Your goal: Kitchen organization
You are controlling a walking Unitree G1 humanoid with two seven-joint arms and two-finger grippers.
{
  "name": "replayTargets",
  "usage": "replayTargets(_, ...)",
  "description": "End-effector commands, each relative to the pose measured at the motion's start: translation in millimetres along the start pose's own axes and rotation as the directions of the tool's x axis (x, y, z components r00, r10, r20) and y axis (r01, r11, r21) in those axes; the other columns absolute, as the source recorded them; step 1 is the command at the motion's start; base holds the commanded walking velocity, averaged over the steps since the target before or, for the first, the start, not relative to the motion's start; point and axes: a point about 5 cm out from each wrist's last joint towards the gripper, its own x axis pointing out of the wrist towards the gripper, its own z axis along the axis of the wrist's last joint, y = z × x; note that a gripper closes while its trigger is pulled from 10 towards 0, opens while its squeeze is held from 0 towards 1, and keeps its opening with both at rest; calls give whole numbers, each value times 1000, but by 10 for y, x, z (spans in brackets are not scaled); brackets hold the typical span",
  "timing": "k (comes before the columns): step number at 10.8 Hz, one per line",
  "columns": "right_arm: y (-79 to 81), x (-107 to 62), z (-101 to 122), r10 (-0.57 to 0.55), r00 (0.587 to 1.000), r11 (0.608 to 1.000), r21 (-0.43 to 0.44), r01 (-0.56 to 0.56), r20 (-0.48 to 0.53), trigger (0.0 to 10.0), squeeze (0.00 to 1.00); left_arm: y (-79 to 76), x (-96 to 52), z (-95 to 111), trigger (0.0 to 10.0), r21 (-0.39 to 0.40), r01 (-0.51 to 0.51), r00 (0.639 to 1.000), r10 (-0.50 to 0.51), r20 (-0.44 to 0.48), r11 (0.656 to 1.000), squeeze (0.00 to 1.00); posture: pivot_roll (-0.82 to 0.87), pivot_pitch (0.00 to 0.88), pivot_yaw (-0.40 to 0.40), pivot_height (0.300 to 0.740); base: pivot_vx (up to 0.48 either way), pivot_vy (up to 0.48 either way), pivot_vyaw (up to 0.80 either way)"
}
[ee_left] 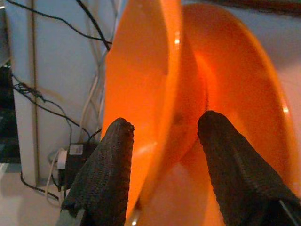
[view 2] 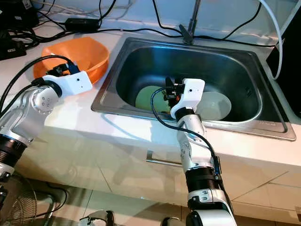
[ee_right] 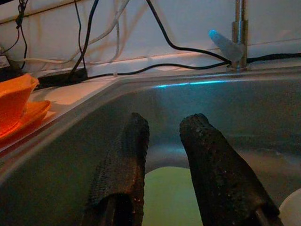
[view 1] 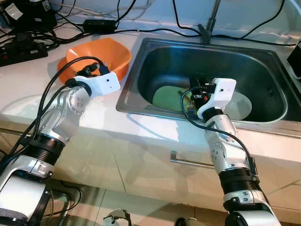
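**Left jaws straddling the orange bowl's rim, right jaws held open above the sink**

The left arm is bending at the elbow and reaching forward across the white table (view 1: pixel 28 89) on the left, its wrist sitting at the near edge of the orange bowl (view 1: pixel 106 54). In the left wrist view, the left gripper (ee_left: pixel 162 136) is holding its jaws parted on either side of the bowl's rim, one finger (ee_left: pixel 106 169) outside the wall and the other inside the bowl; whether the pads are actually pressing on the rim is not clear. The bowl is sitting on the table just left of the sink, and in the right wrist view an orange plate (ee_right: pixel 28 115) is lying under it.

The right arm is rising upright from below the table edge and tipping over the near rim of the steel sink (view 1: pixel 141 70). The right gripper (ee_right: pixel 162 141) is held level above the basin with its jaws open a moderate gap, holding nothing, hovering above a pale green plate (view 1: pixel 167 96) lying on the sink floor. A white plate (view 2: pixel 214 106) is lying just right of the green one. At the far rim the faucet (ee_right: pixel 240 28) is standing, with black cables (view 1: pixel 155 30) trailing along the table behind the sink.
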Motion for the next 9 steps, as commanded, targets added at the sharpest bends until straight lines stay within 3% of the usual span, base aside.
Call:
replayTargets(1, 14, 20, 24, 9, 1000, 1000, 5, -9, 3, 10000, 0, 45, 23, 42, 10000, 11, -3, 1000, 3, 5, 1000, 0, 123, 49, 3, 740, 0, 0, 0)
replayTargets(4, 10, 28, 19, 7, 1000, 1000, 6, -7, 0, 10000, 0, 21, 107, 40, 10000, 7, 11, 1000, -11, -18, 1000, 0, 122, 57, 1, 740, 0, 0, 0)
replayTargets(5, 5, 23, 17, 4, 1000, 1000, 5, -4, -1, 10000, 0, 28, 142, 62, 3176, 8, 12, 1000, -12, -18, 1000, 0, 117, 59, 3, 740, 0, 0, 0)
replayTargets(6, -14, 20, 19, -3, 1000, 1000, 2, 3, -1, 10000, 0, 31, 162, 76, 0, 1, 9, 1000, -9, -16, 1000, 0, 112, 64, 4, 740, 0, 0, 0)
replayTargets(9, -53, 21, 27, -14, 1000, 1000, -5, 14, -1, 10000, 0, 48, 180, 88, 0, -18, 1, 1000, -1, -15, 1000, 0, 117, 68, 3, 740, 0, 0, 0)
